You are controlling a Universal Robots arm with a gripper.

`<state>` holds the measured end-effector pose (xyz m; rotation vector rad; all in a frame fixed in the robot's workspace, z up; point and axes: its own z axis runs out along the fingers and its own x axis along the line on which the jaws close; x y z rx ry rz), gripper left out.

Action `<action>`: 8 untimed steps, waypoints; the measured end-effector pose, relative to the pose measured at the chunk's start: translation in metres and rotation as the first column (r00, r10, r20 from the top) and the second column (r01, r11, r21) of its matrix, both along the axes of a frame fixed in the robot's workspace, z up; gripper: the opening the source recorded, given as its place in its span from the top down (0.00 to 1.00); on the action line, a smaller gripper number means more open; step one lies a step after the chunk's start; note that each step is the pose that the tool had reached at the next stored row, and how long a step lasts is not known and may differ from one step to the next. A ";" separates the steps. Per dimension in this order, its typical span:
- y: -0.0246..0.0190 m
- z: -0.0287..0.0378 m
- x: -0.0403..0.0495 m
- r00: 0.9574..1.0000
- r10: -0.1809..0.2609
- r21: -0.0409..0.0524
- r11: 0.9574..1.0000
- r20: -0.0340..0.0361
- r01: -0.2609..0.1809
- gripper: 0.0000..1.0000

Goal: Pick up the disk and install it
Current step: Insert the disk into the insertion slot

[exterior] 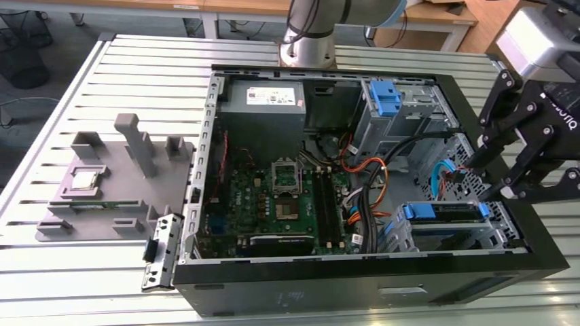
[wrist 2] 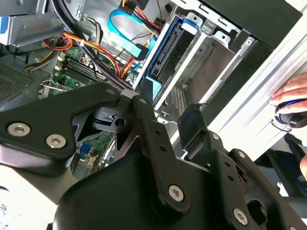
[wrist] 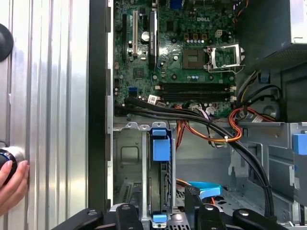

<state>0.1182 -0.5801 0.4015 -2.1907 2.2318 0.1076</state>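
Crowding the disk (wrist: pixel 160 148): black cables (wrist: pixel 201 120), cage (wrist: pixel 125 155).

Blue plastic frames the disk (exterior: pixel 441 212); the gripper (exterior: pixel 490 180) is matt black, the table (exterior: pixel 136 61) ribbed metal.

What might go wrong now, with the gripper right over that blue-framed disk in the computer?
The open gripper hangs close to the loose cables beside the disk; a finger might snag one.
Metal bay walls hug the disk, so slight misalignment could hit them.
A person's hand rests beside the case and might be struck.
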 end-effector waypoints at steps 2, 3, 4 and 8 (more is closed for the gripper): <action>0.0000 -0.0038 -0.0005 1.000 0.001 0.000 1.000 0.001 -0.001 0.52; 0.0001 -0.0056 -0.0006 1.000 0.002 0.000 1.000 0.001 -0.002 0.52; 0.0003 -0.0073 -0.0006 1.000 0.003 0.000 1.000 0.002 -0.003 0.52; 0.0026 -0.0126 -0.0007 1.000 0.018 0.002 1.000 0.004 -0.018 0.52</action>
